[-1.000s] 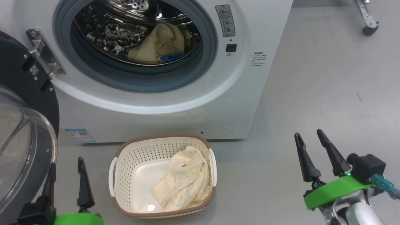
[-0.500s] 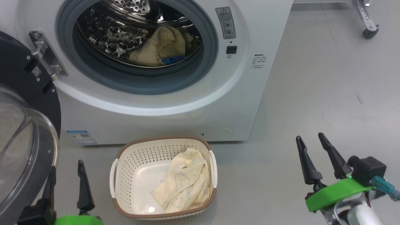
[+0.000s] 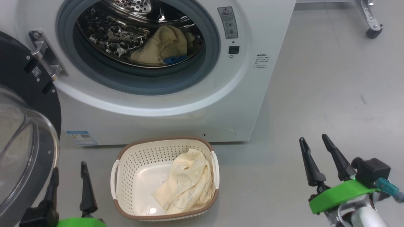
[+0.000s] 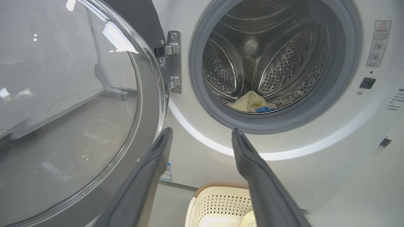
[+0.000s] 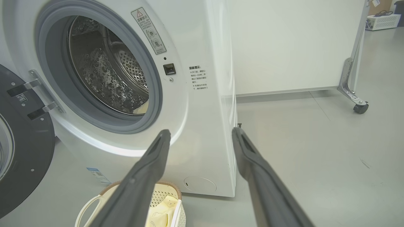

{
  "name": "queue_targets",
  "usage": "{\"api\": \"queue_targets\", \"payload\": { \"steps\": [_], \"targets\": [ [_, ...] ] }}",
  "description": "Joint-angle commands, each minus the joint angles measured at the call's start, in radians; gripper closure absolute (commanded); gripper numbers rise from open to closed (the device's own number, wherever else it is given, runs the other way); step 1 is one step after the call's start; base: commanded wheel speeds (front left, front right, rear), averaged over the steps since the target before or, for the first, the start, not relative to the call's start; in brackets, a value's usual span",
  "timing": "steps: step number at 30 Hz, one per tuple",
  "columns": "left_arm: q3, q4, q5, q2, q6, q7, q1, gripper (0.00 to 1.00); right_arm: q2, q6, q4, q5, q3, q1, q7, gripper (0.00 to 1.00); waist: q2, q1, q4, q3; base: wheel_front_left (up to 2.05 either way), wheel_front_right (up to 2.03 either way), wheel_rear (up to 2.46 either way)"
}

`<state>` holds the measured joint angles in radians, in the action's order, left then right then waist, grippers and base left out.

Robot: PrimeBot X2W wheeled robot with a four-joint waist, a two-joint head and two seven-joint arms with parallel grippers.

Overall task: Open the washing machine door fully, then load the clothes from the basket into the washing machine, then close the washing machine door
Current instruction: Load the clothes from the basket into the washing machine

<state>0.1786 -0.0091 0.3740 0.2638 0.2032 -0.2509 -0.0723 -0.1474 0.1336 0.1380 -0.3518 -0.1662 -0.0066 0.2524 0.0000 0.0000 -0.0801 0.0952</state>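
**Head view.** Door [image 3: 19, 78] stands wide at the left, glass bowl bulging out toward the camera. Washer [image 3: 195, 104] mouth is unobstructed. One yellow garment [image 3: 164, 44] with a blue patch lies low in the drum [image 3: 120, 34]. Basket [image 3: 139, 151] sits on the floor [image 3: 331, 78] just in front of the washer. A second garment [image 3: 186, 186] is crumpled against its right wall, and the rest of its bottom is bare. Left gripper [image 3: 69, 167] is low, between door and basket, fingers spread, nothing in them. Right gripper [image 3: 312, 137] is well right of the basket, fingers spread and empty.

Judgement: the door step looks done and loading is about half done.

**Left wrist view.** Fingers are parted and aimed at the washer front below the mouth. Door glass is close on the left, with the hinge [image 4: 173, 60] in sight. The basket rim shows at the bottom edge.

Next move, as I read it:
- Drop into the basket and pinch a raised fold of the second garment.
- Lift it clear of the rim.
- Carry it past the gasket, deep enough that nothing trails over the lip.

The left arm is nearer but must mind the door bowl.

**Right wrist view.** Fingers are parted and empty, pointing at the washer's right corner. The basket and its cloth are at lower left. The floor is smooth, pale grey and matte, with a few dark scuffs. A white panel [image 5: 293, 44] on a metal leg with a caster [image 5: 359, 108] stands behind the washer's right side.
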Motion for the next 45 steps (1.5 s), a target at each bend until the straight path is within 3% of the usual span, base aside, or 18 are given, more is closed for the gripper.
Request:
{"api": "queue_targets", "payload": {
  "steps": [1,13,22,33,45],
  "targets": [
    [-0.036,-0.036,0.007,0.022,0.008,-0.010,0.024,0.00,-0.018,-0.003,-0.029,0.007,-0.011,-0.016,0.009,0.00,0.0000,0.0000,0.000,0.001,0.00,0.00,0.00],
    [-0.022,-0.025,0.008,0.029,-0.005,-0.006,0.081,0.00,-0.018,-0.003,-0.043,0.007,-0.010,-0.035,0.009,0.00,0.0000,0.0000,-0.005,0.057,0.00,0.00,0.00],
    [-0.007,-0.004,0.006,0.038,-0.036,-0.003,0.208,0.00,-0.007,-0.003,-0.053,0.006,-0.025,-0.093,0.009,0.00,0.0000,0.0000,-0.036,0.203,0.00,0.00,0.00],
    [0.061,0.098,-0.024,0.046,-0.110,0.021,0.454,0.00,0.022,-0.003,-0.060,0.003,-0.056,-0.190,0.009,0.00,0.0000,0.0000,-0.107,0.400,0.00,0.00,0.00],
    [0.156,0.316,-0.042,-0.019,-0.188,0.021,0.652,0.00,0.048,-0.003,-0.063,0.002,-0.073,-0.252,0.009,0.00,0.0000,0.0000,-0.171,0.541,0.00,0.00,0.00]
  ]
}}
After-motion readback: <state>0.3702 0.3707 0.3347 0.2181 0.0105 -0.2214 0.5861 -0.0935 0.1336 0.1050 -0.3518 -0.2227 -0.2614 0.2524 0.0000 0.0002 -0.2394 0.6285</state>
